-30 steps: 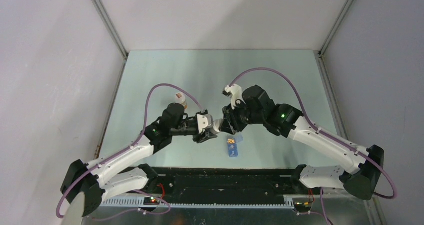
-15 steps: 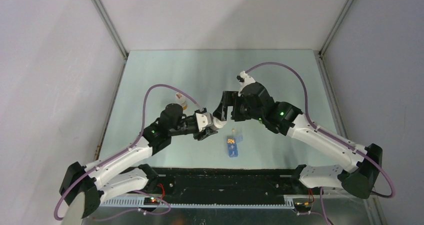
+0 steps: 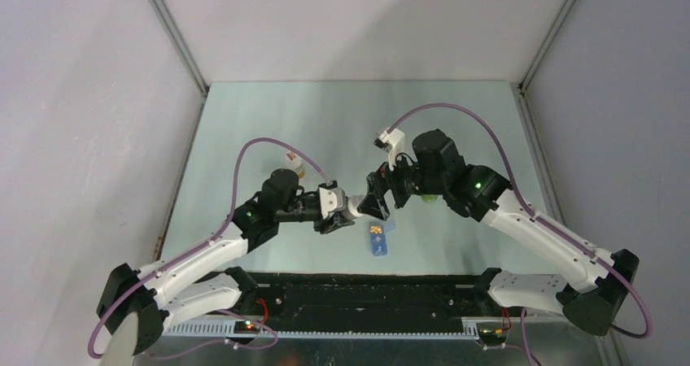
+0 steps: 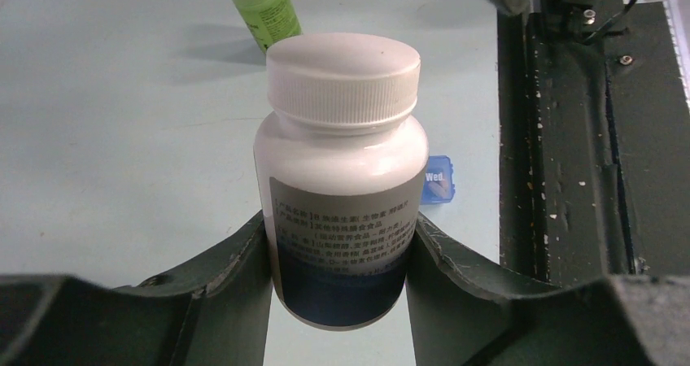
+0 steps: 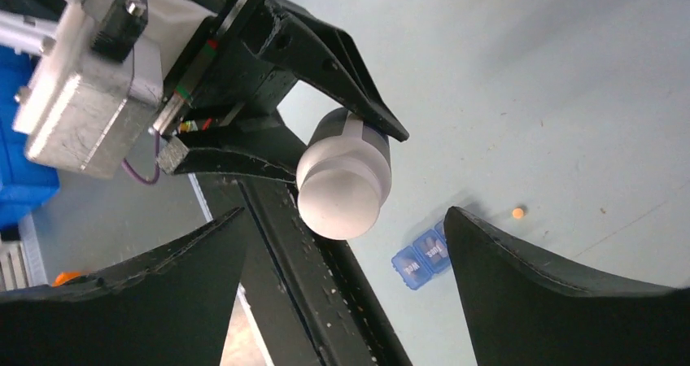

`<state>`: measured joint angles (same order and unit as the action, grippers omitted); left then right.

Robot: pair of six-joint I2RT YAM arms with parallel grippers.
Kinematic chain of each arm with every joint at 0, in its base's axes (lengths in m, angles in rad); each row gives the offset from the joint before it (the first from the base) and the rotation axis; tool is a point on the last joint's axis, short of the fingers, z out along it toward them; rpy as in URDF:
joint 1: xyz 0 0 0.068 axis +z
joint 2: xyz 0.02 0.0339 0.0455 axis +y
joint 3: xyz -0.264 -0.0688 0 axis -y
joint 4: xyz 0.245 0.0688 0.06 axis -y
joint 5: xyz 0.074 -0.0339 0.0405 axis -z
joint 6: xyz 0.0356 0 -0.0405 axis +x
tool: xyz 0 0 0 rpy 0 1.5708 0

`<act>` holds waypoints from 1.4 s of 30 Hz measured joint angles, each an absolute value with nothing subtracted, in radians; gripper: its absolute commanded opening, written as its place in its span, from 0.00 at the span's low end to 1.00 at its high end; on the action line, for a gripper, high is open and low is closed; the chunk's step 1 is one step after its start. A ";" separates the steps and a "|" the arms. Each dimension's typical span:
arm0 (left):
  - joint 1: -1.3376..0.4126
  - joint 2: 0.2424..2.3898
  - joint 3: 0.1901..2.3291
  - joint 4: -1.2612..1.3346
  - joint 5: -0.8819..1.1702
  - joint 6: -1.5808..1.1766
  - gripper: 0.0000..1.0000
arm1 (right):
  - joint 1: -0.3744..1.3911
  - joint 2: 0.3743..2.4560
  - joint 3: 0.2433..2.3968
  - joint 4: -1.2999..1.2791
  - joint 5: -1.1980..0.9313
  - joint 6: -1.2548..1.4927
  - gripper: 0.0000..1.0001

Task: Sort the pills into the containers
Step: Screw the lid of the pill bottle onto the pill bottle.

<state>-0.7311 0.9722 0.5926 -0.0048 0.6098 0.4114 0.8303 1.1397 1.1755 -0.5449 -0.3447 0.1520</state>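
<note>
My left gripper (image 4: 340,228) is shut on a white bottle (image 4: 342,163) with a white cap (image 4: 343,69), held off the table. In the right wrist view the cap (image 5: 339,195) faces my right gripper (image 5: 346,220), whose jaws stand open on either side without touching it. From above, the two grippers, left (image 3: 346,211) and right (image 3: 376,203), meet nose to nose. The blue pill box (image 3: 378,237) lies just below them with orange pills (image 3: 376,230) in its containers. It also shows as the pill box (image 5: 423,258) and pill box (image 4: 439,180). One loose pill (image 5: 517,212) lies on the table.
A green bottle (image 4: 264,8) stands beyond the held bottle, under the right arm (image 3: 456,183). A small bottle (image 3: 294,164) stands behind the left wrist. The black base rail (image 3: 366,289) runs along the near edge, close to the pill box.
My right gripper has let go of the cap and opened wide, drawn back and up, then come back down in front of the cap. The left gripper keeps holding the bottle.
</note>
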 measured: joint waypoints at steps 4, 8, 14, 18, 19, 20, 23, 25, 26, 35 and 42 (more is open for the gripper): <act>-0.731 0.972 0.593 -0.011 0.640 0.412 0.00 | 0.818 1.165 1.179 -0.571 -0.411 0.060 0.92; -0.731 0.972 0.593 -0.011 0.661 0.413 0.00 | 0.825 1.190 1.180 -0.593 -0.426 -0.002 0.86; -0.731 0.972 0.593 -0.011 0.672 0.413 0.00 | 0.860 1.211 1.188 -0.606 -0.408 -0.030 0.51; -0.730 0.972 0.593 -0.010 0.664 0.412 0.00 | 0.862 1.211 1.189 -0.587 -0.405 0.011 0.42; -0.730 0.972 0.593 -0.010 0.661 0.411 0.00 | 0.862 1.211 1.189 -0.584 -0.403 0.025 0.41; -0.730 0.972 0.593 -0.009 0.657 0.411 0.00 | 0.862 1.211 1.189 -0.582 -0.397 0.045 0.41; -0.730 0.970 0.593 -0.002 0.633 0.409 0.00 | 0.865 1.211 1.189 -0.568 -0.355 0.145 0.37; -0.729 0.963 0.593 0.004 0.605 0.408 0.00 | 0.881 1.211 1.189 -0.553 -0.289 0.247 0.36; -0.727 0.961 0.593 0.007 0.591 0.408 0.00 | 0.894 1.211 1.189 -0.545 -0.241 0.306 0.36; -0.730 0.959 0.593 0.037 0.514 0.387 0.00 | 0.950 1.174 1.131 -0.382 0.148 0.716 0.99; -0.731 0.960 0.593 0.039 0.506 0.382 0.00 | 0.888 1.053 1.077 -0.319 0.052 0.577 0.95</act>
<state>-0.7311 0.9600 0.5930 0.0391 0.5064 0.3820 0.8883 1.0527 1.0767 -0.3195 0.0525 0.5774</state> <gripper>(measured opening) 0.560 0.975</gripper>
